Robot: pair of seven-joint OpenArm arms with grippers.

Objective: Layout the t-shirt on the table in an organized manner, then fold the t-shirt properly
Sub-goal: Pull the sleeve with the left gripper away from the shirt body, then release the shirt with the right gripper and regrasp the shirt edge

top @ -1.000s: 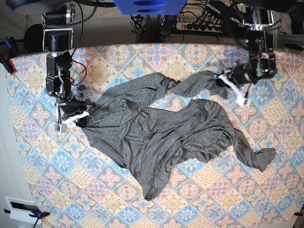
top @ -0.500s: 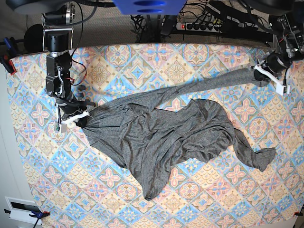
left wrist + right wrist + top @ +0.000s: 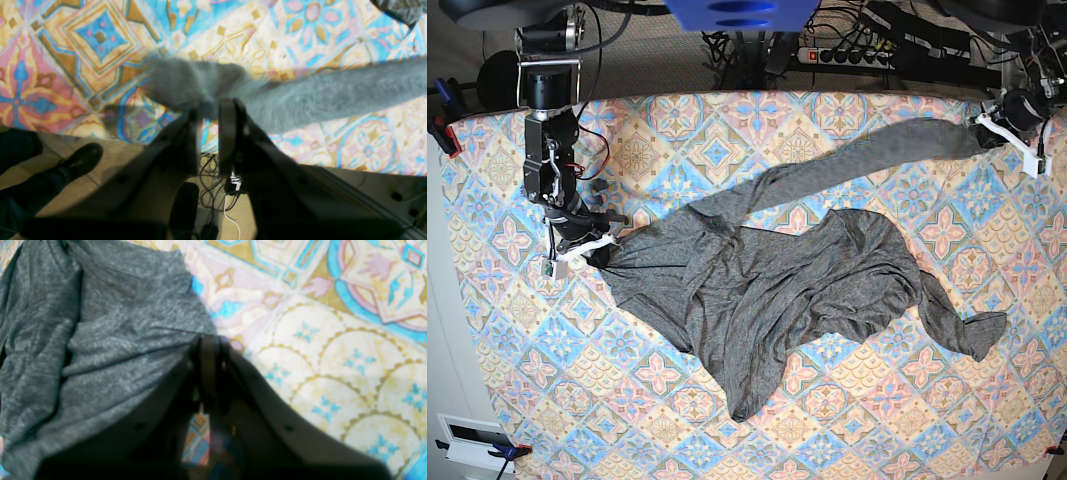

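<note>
1. Your t-shirt (image 3: 767, 290) is spread in a crumpled heap across the middle of the table (image 3: 727, 120), nowhere near flat. There are lots of folds and ridges through the body.
2. One long sleeve (image 3: 867, 160) runs out straight from the bunched middle up toward the far corner of the table, on the base view's right. It ends right at your left gripper (image 3: 1010, 125).
3. The left wrist view shows the left gripper (image 3: 210, 106) with its jaws a little apart, a narrow gap between them. The sleeve cuff (image 3: 193, 83) sits right at the fingertips, blurred. I honestly can't tell whether the fabric is pinched or just lying against the tips.
4. That gripper hangs at the table edge. Under it you can see floor, cables (image 3: 213, 173) and somebody's dark shoe (image 3: 80, 158).
5. Your right gripper (image 3: 592, 245) is at the shirt's edge on the base view's left. The right wrist view shows the right gripper (image 3: 208, 346) with jaws squeezed together on a thin fold of grey knit, and creases fan out from the pinch.
6. The other sleeve (image 3: 962, 325) curls loosely on the cloth on the base view's right, ending in a small bunched tip, well apart from both grippers.
7. A pointed flap of the shirt (image 3: 752, 395) hangs toward the near edge of the table.
</note>
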